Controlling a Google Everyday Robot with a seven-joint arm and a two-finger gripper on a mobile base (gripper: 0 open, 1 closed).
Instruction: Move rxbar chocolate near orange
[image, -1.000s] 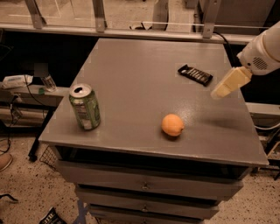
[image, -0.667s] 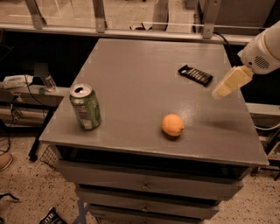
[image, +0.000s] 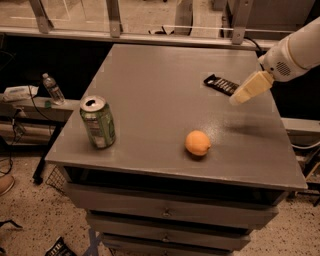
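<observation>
The rxbar chocolate (image: 220, 84) is a flat black bar lying on the grey table's far right part. The orange (image: 198, 143) sits near the table's front, right of centre, well apart from the bar. My gripper (image: 238, 99) hangs above the table at the right, its cream-coloured fingers pointing down and left. Its tip is just right of the bar's near end and above it. It holds nothing that I can see.
A green soda can (image: 98, 122) stands upright near the table's front left. The grey table (image: 150, 90) is a cabinet with drawers below. A water bottle (image: 52, 89) stands on a low shelf to the left. A metal rail runs behind the table.
</observation>
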